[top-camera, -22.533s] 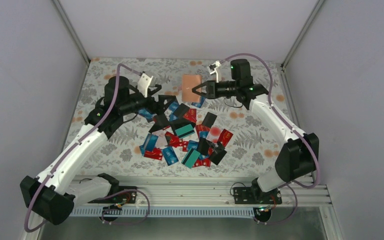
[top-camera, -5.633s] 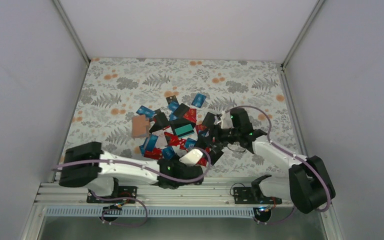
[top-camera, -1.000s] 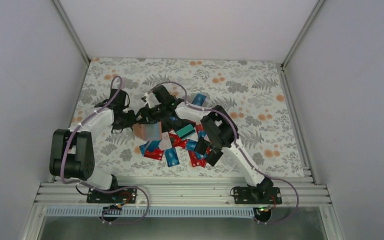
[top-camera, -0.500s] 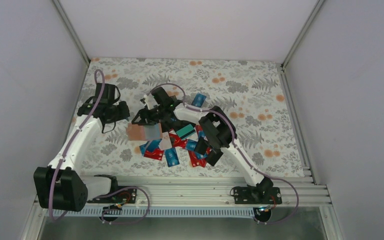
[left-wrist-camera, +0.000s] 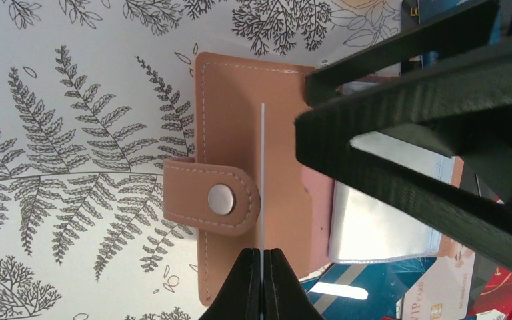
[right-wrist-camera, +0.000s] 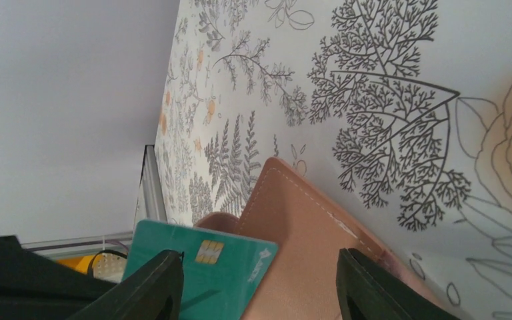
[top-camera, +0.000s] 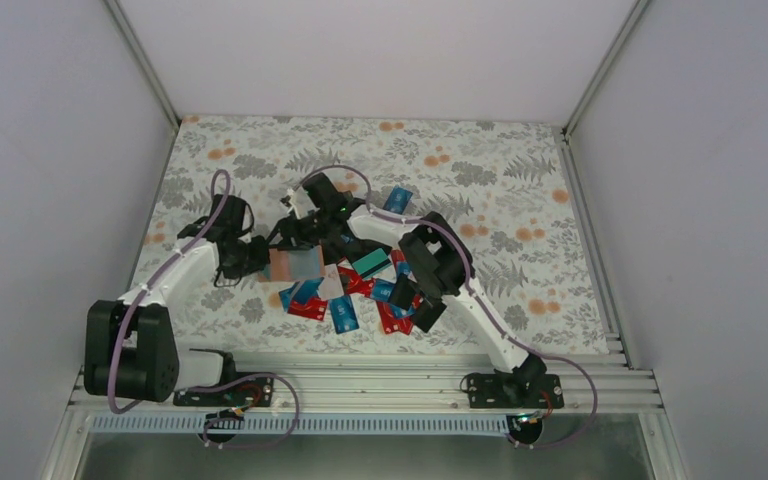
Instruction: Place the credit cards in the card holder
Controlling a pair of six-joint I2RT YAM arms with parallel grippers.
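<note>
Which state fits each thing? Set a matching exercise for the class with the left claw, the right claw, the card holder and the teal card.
Things:
1. left claw
2. right claw
3. card holder
4. teal card

States:
a. tan, lying open
b. pinched by its edge
c. open, over the holder
d. shut

Pairs: 1-d, 2-c, 3-a, 4-b

Left arm (top-camera: 175,272), right arm (top-camera: 483,313): white links, black joints, purple cables looped outside. Fingers (right-wrist-camera: 153,287) black, possibly matte plastic.
</note>
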